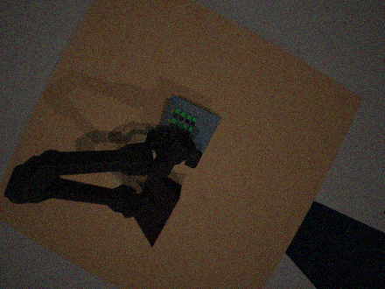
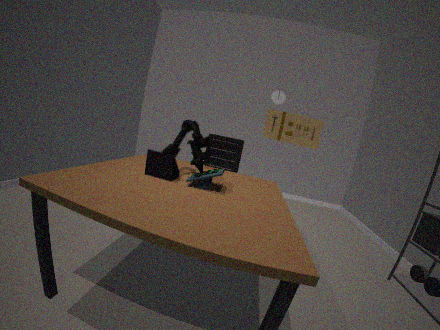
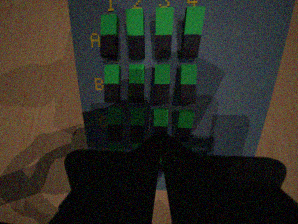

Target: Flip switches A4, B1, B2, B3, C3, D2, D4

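The blue-grey panel (image 1: 211,128) (image 3: 250,85) stands tilted on the table. Its switches show a green far half and a dark near half. A4 (image 3: 193,32), B1 (image 3: 111,82), B2 (image 3: 136,82) and B3 (image 3: 161,82) are in plain view in the wrist view; which end is raised is hard to tell in the dim light. My gripper (image 3: 160,135) (image 2: 201,171) is shut and empty. Its tips are at the near end of C3 (image 3: 160,117) and cover its dark half; contact cannot be told. Row D, with D2 and D4, is mostly hidden behind the fingers.
The other switches A1 (image 3: 109,36), A2 (image 3: 135,34), A3 (image 3: 163,32), B4 (image 3: 188,82) and C4 (image 3: 186,119) stand close around. C1 and C2 lie in the arm's shadow. The panel rests on a wooden table (image 1: 262,144) (image 2: 175,215).
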Controlling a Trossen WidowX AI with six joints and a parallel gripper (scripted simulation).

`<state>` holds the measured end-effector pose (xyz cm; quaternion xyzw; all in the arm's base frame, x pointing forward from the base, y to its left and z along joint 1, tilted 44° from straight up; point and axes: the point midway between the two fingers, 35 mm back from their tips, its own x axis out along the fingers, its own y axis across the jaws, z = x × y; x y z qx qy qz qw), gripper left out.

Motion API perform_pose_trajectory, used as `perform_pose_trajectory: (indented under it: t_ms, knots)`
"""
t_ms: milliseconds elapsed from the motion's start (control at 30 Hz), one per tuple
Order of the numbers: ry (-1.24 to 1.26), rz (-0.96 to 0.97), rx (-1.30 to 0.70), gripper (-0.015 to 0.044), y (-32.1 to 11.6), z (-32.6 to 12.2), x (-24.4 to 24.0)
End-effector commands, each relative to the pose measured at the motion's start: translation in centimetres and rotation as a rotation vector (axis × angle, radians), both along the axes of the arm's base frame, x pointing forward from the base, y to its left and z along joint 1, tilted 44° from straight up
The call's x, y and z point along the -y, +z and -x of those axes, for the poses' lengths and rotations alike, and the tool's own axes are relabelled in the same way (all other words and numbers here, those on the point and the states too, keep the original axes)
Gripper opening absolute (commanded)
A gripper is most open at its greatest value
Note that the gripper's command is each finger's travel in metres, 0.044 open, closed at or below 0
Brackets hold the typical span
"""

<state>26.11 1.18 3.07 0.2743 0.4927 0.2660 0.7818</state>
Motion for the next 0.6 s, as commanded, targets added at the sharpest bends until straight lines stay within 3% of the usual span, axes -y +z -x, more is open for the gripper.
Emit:
perform_pose_trajectory:
  t_ms: [0,233,567]
  knots:
    - [-0.002,-0.002,-0.002,0.0000,0.0,0.0,-0.1]
    - [0.001,0.001,0.000,0.0000,0.0,0.0,0.1]
    - [0.016,0.003,-0.022,0.0000,4.0,2.1,4.4]
